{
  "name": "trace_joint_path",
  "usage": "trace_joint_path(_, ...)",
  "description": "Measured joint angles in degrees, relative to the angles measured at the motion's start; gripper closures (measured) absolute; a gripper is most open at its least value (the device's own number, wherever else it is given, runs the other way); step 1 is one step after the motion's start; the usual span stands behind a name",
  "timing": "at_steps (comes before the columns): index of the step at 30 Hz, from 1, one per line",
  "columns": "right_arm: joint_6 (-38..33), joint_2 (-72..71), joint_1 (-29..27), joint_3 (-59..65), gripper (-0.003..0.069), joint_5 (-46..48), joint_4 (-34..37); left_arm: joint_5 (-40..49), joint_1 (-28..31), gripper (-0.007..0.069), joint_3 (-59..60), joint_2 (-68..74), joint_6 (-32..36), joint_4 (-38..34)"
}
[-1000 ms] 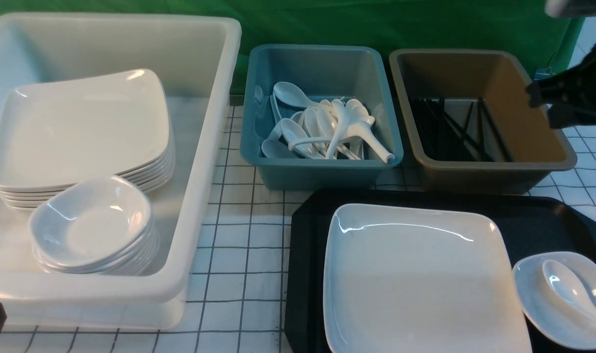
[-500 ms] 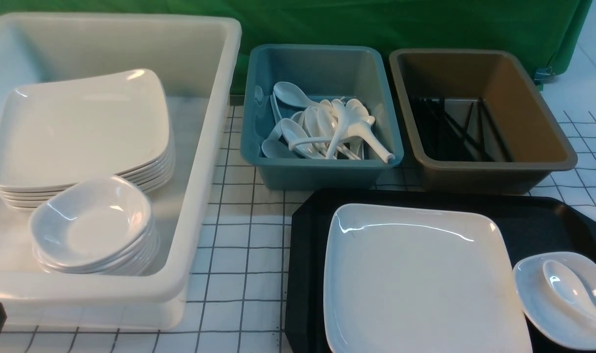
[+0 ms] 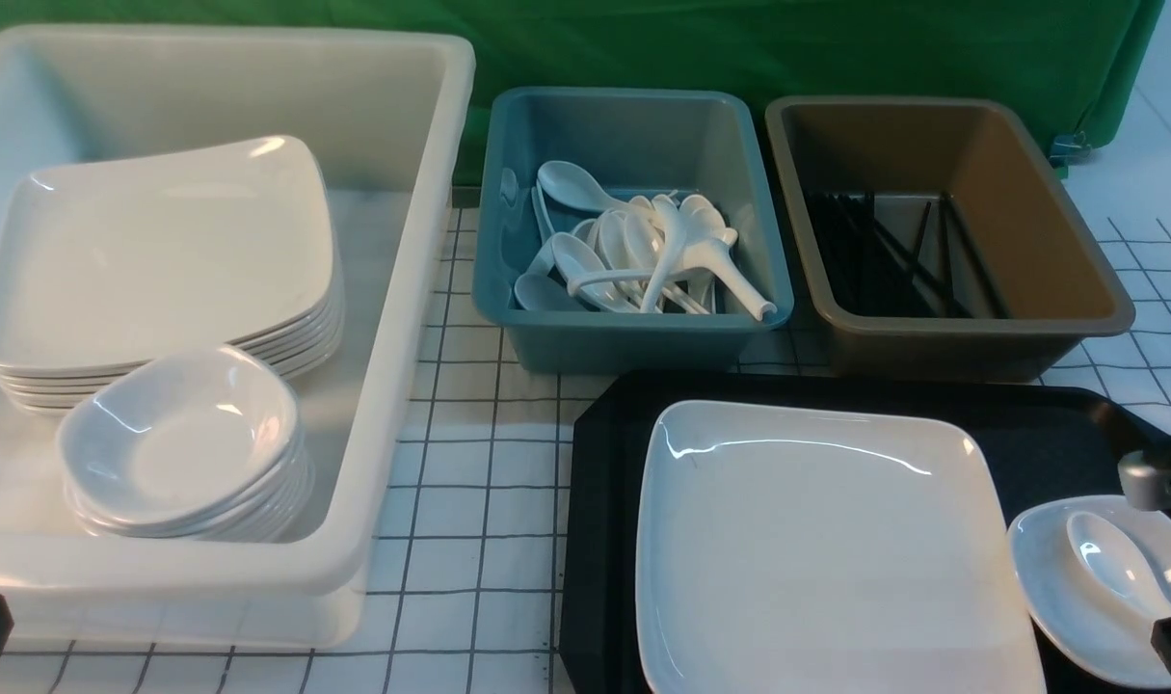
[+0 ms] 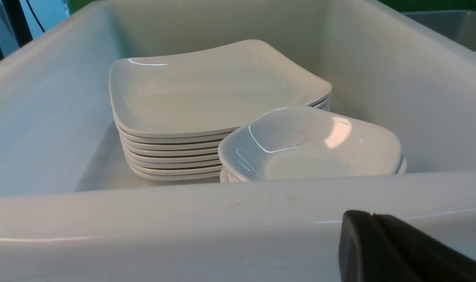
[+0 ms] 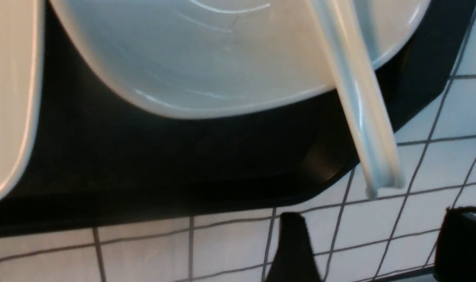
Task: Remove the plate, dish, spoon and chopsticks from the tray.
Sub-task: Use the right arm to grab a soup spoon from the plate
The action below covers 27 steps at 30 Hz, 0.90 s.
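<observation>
Overhanging the dish (image 5: 206, 58) rim: spoon (image 5: 355, 98) handle.

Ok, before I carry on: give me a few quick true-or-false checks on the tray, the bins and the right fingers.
1. The spoon lies in the dish on the tray. True.
2. The plate is off the tray. False: it sits on the tray, beside the dish.
3. No chopsticks show on the tray; black chopsticks lie in the brown bin. True.
4. The right fingers are shut on the spoon's handle. False: they stand open and grip nothing, with the handle ahead of them.
5. The blue bin is empty. False: it holds a pile of white spoons.
</observation>
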Motion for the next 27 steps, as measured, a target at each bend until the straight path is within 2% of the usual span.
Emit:
trace_joint_path(11, 0.19, 6.91, 0.00, 0.00, 0.0141, -2.43, -6.51, 0.00, 0.00, 0.0603, 0.00, 0.00, 0.00, -0.30)
trace_joint_path(17, 1.51, 8.88, 0.00, 0.00, 0.0146, -4.25, -6.80, 0.00, 0.00, 0.0603, 0.00, 0.00, 0.00, -0.30)
trace_joint_path(20, 1.56, 10.04, 0.00, 0.00, 0.0207, -4.90, -6.15, 0.00, 0.00, 0.0603, 0.00, 0.00, 0.00, 0.00)
trace_joint_path(21, 1.56, 10.43, 0.00, 0.00, 0.0242, -4.95, -6.08, 0.00, 0.00, 0.0603, 0.00, 0.00, 0.00, 0.00)
trace_joint_path(22, 1.56, 10.92, 0.00, 0.00, 0.0308, -4.96, -6.02, 0.00, 0.00, 0.0603, 0.00, 0.00, 0.00, 0.00)
trace_joint_path(23, 1.56, 10.98, 0.00, 0.00, 0.0317, -4.96, -6.02, 0.00, 0.00, 0.0603, 0.00, 0.00, 0.00, 0.00)
trace_joint_path(24, 1.56, 11.17, 0.00, 0.00, 0.0384, -5.09, -5.97, 0.00, 0.00, 0.0603, 0.00, 0.00, 0.00, 0.00)
trace_joint_path(25, 1.56, 11.24, 0.00, 0.00, 0.0402, -5.15, -5.97, 0.00, 0.00, 0.0603, 0.00, 0.00, 0.00, 0.00)
trace_joint_path(26, 1.56, 11.24, 0.00, 0.00, 0.0473, -5.15, -5.91, 0.00, 0.00, 0.0603, 0.00, 0.00, 0.00, 0.00)
trace_joint_path(27, 1.56, 11.24, 0.00, 0.00, 0.0480, -5.15, -5.91, 0.00, 0.00, 0.0603, 0.00, 0.00, 0.00, 0.00)
